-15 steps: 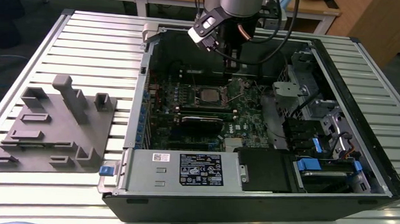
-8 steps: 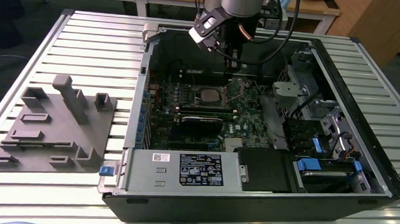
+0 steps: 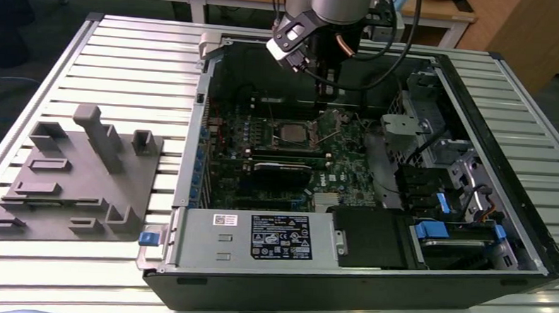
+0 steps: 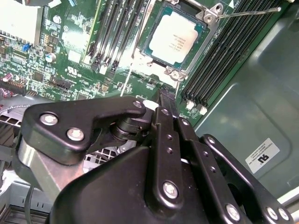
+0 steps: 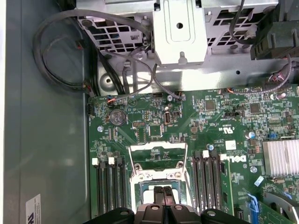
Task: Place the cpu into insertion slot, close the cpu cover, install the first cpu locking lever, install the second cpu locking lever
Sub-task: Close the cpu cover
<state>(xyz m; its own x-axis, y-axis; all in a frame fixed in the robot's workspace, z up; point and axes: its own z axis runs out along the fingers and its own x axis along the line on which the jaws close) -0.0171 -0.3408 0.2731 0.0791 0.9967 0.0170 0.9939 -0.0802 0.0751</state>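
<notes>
**Operator:** What does the exterior view give me?

**Spotter:** Your open computer case (image 3: pixel 194 160) lies on the slatted tabletop (image 3: pixel 123 58), with a grey fixture block (image 3: pixel 71 183) at its nine o'clock. Your end effector (image 3: pixel 327 75) hangs inside the case, at twelve o'clock from the insertion slot (image 3: pixel 304 140) and apart from it. The cpu (image 3: pixel 288 133) shows as a pale square in that slot. The labelled power supply (image 3: pixel 219 239) sits at six o'clock of the slot.

**Operator:** And the second wrist view?

**Spotter:** You have the cpu (image 4: pixel 174 38) lying flat in the insertion slot (image 4: pixel 161 65), its metal top bare. A thin silver locking lever (image 4: pixel 247 11) sticks out from one corner of the slot across the black memory slots (image 4: pixel 224 51). Your end effector's (image 4: pixel 164 97) fingers (image 4: pixel 161 126) are pressed together with nothing between them, their tips above the board just beside the slot.

**Operator:** First wrist view?

**Spotter:** Your closed fingertips (image 5: pixel 159 192) hover over the insertion slot (image 5: pixel 159 184). The cpu cover (image 5: pixel 159 148) stands tipped open just beyond it, green board visible through its cut-out. Memory slots (image 5: pixel 107 186) flank the slot on both sides, and a finned heat sink (image 5: pixel 280 156) sits well apart.
</notes>
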